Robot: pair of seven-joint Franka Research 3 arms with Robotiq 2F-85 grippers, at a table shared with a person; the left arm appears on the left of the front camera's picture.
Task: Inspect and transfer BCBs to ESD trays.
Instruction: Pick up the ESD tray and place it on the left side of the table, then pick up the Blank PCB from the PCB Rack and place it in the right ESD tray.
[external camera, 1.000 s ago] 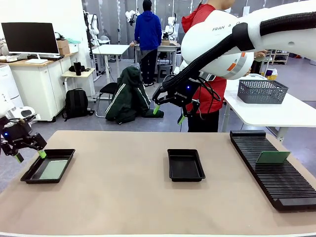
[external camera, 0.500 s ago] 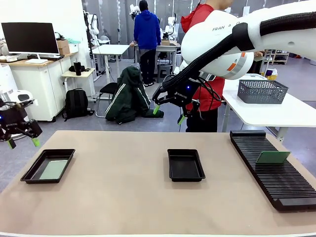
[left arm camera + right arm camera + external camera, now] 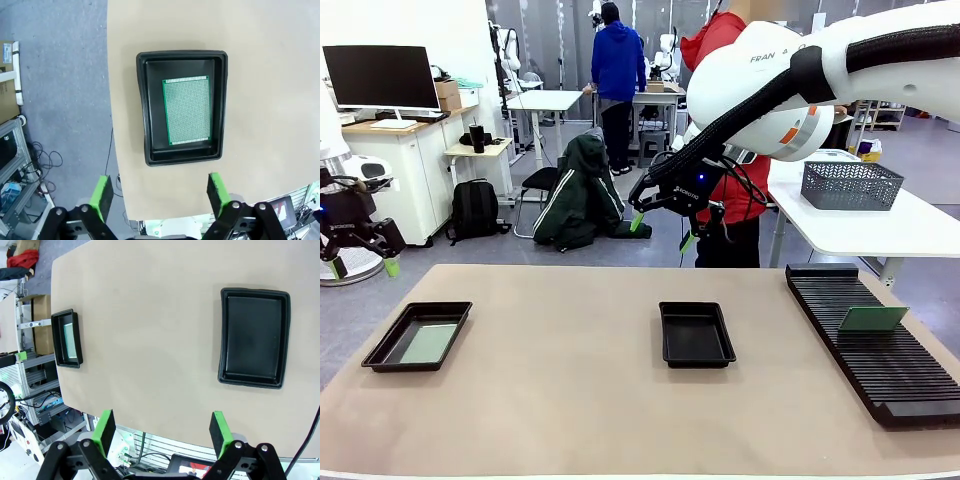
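One BCB (image 3: pixel 187 110) lies flat on the floor of the left ESD tray (image 3: pixel 145 100), at the centre of the left wrist view, square to the walls; that placement looks finished. The left gripper (image 3: pixel 159 192) hangs high above it with its jaws spread wide and nothing between them. I judge this to be a stand-off for looking the board over, not a grasp. The right gripper (image 3: pixel 662 232) hovers at the upper centre of the front view, above the middle ESD tray (image 3: pixel 665 340), also wide open and empty. That tray's floor is bare, probably waiting for the next board. A second BCB (image 3: pixel 872 319) stands on edge in the slotted rack (image 3: pixel 890 380) at the right of the frame, though which slot holds it is too small to tell.

The left wrist view gives the board's fine hole grid, whereas from the front the board is a pale green patch. The right wrist view takes in both trays at once on the tan table (image 3: pixel 150 315). The front view adds the rack and the height of each arm.
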